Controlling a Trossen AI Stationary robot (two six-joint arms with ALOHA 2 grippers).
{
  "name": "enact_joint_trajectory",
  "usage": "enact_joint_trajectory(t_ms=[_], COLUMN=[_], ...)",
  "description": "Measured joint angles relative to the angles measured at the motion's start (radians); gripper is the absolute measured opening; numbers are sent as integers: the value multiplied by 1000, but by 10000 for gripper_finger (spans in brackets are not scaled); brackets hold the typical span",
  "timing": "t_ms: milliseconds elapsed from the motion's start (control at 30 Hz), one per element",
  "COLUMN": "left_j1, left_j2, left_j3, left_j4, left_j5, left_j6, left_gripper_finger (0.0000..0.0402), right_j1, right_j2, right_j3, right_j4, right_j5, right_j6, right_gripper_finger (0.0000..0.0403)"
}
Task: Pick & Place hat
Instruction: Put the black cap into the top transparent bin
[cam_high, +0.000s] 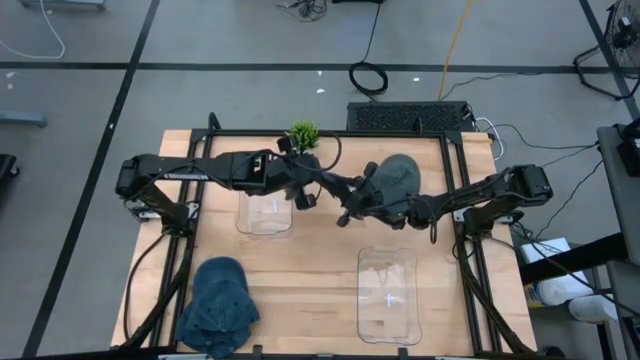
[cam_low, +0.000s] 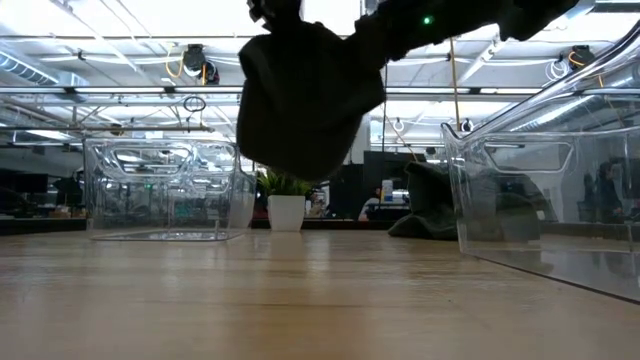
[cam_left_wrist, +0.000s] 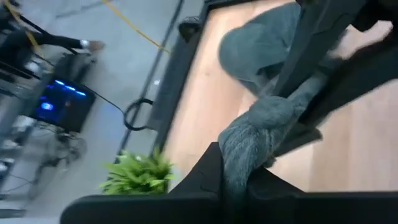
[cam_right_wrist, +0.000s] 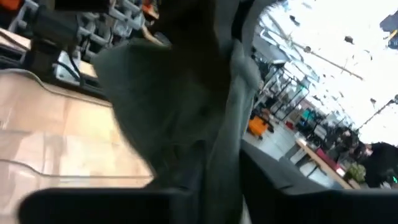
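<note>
A grey-green hat (cam_low: 305, 95) hangs lifted above the middle of the table between both grippers. In the high view the arms mostly cover it (cam_high: 352, 198). My left gripper (cam_high: 340, 188) reaches in from the left, my right gripper (cam_high: 362, 208) from the right, and only the left is shut on this hat. A second grey-green hat (cam_high: 397, 176) lies flat on the table near the far right. A blue hat (cam_high: 218, 305) lies at the near left corner. My left gripper (cam_left_wrist: 239, 171) pinches a bunched, twisted fold of the hat's cloth (cam_left_wrist: 249, 134) between its two fingers; the cloth runs on toward the right arm. My right gripper (cam_right_wrist: 208, 186) is opening to let go of folded cloth of the same hat (cam_right_wrist: 205, 124) between its fingers. The hat hangs below, clear of the table.
One clear plastic bin (cam_high: 265, 212) stands left of centre and another (cam_high: 388, 292) at the near right. A small potted plant (cam_high: 303, 133) sits at the far edge. Bare wood (cam_high: 300, 280) lies between the bins.
</note>
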Motion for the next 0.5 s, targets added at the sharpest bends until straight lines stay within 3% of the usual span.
enact_joint_trajectory(t_ms=[267, 500], left_j1=[-21, -79], left_j2=[-88, -182], left_j3=[-1, 1], left_j4=[-128, -297], left_j5=[-158, -225], left_j6=[12, 42], left_gripper_finger=[4, 2], right_j1=[22, 40], right_j2=[-148, -320], right_j3=[0, -11], right_j4=[-223, -441], right_j5=[14, 16], right_j6=[180, 274], right_gripper_finger=[231, 279])
